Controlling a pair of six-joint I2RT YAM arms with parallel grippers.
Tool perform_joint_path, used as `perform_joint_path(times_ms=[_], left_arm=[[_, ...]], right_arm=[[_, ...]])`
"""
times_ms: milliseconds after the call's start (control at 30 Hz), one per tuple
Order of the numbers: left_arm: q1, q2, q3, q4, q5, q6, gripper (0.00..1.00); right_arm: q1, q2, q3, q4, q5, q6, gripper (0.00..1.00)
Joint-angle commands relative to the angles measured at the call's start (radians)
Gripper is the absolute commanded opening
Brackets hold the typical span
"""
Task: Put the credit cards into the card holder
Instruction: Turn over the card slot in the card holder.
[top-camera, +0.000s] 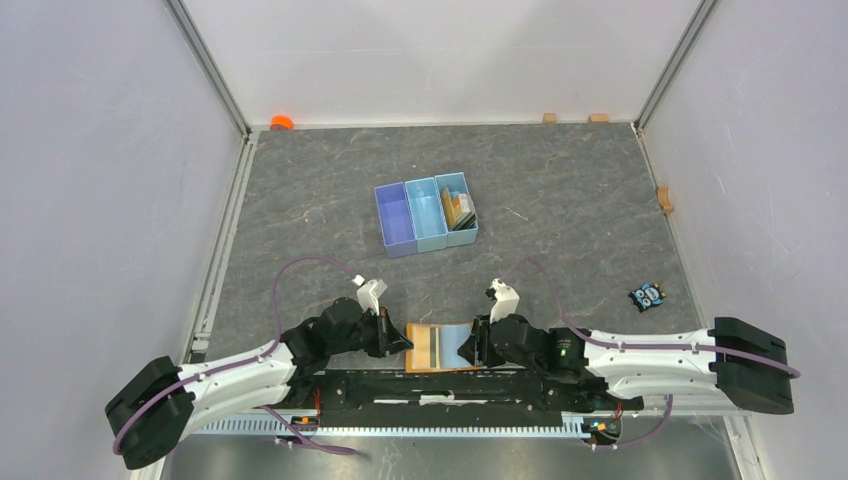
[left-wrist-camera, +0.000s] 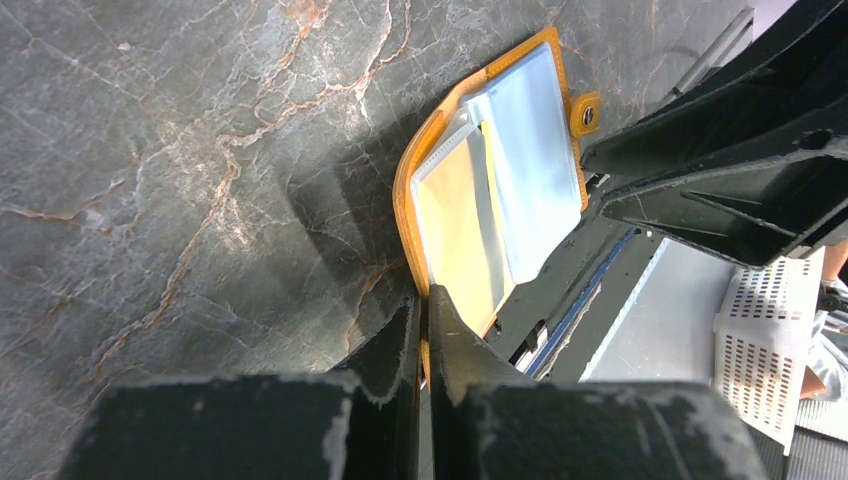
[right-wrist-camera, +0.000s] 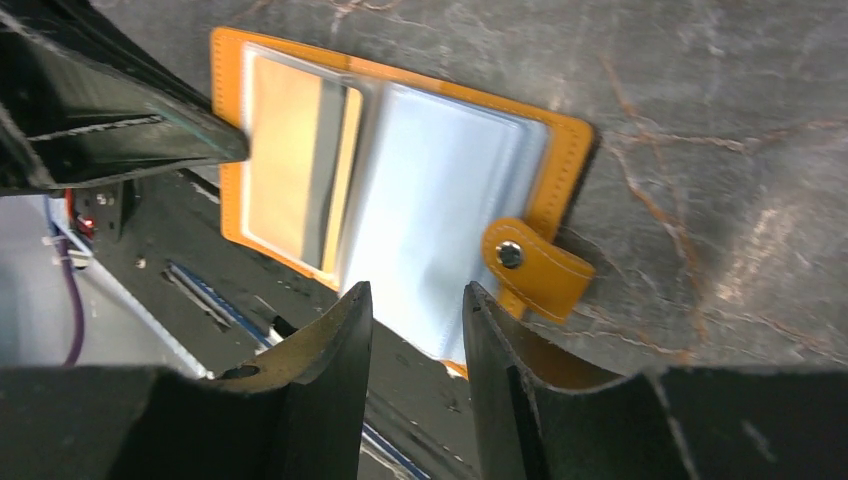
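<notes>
Orange-tan leather is framing the card holder (top-camera: 440, 347) (left-wrist-camera: 500, 200) (right-wrist-camera: 420, 190), which is lying open and flat at the near edge of the table (top-camera: 560, 200), between the two grippers. Its left panel is showing tan-yellow with a grey strip under a clear sleeve, and its right panel is showing pale blue-grey. The clasp tab (right-wrist-camera: 535, 265) (left-wrist-camera: 585, 113) is sticking out from the right-hand edge.

The left gripper (top-camera: 400, 340) (left-wrist-camera: 425, 295) is sitting at the holder's left edge with its fingers clenched together. A sliver of orange is showing in the slit between them, but I cannot tell whether they are pinching the rim or only touching it. The right gripper (top-camera: 470, 345) (right-wrist-camera: 415, 295) is hovering over the near edge of the blue-grey panel, its fingers standing apart and grasping nothing.

The credit cards (top-camera: 458, 207) are standing on edge in the rightmost compartment of a blue three-part tray (top-camera: 393, 215), well apart from the holder, towards the middle of the table. A small black-and-blue gadget (top-camera: 647, 296) is lying to the right, beyond the right arm.
</notes>
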Motion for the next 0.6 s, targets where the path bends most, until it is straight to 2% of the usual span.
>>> perform_joint_path(times_ms=[0, 567], left_arm=[[0.002, -0.002, -0.002, 0.004, -0.018, -0.022, 0.02], [0.002, -0.002, -0.002, 0.004, -0.013, -0.022, 0.02]], right_arm=[[0.004, -0.027, -0.017, -0.037, 0.045, 0.033, 0.44], [0.004, -0.010, -0.020, 0.044, 0.030, 0.032, 0.39]])
